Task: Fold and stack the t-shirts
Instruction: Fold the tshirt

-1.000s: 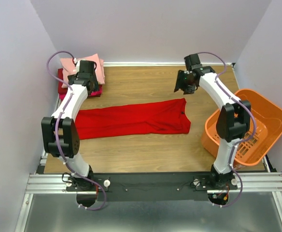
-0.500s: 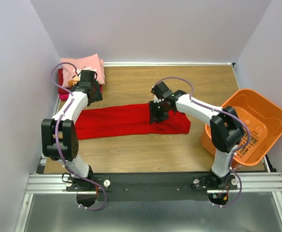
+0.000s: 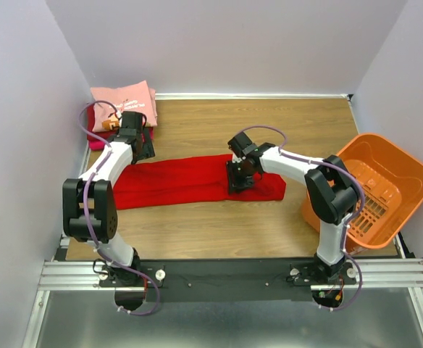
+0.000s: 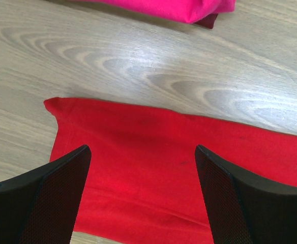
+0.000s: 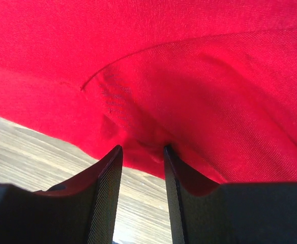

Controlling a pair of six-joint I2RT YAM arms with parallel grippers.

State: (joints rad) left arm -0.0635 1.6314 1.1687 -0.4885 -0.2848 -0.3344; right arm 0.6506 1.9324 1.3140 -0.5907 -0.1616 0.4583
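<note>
I'm looking down at a pale wood-grain worktop (image 3: 255, 123) boxed in by plain lilac walls (image 3: 219, 43). An orange basket (image 3: 407, 170) is sitting tilted at its right edge, and a folded stack with the pink t-shirt (image 3: 124, 98) on top is resting in the far left corner. The red t-shirt (image 3: 190, 180) is lying folded into a long strip across the middle; my right gripper (image 5: 142, 150) is closing on a fold of its near edge toward the right end, while my left gripper (image 4: 141, 152) is hovering wide open over its left end.
</note>
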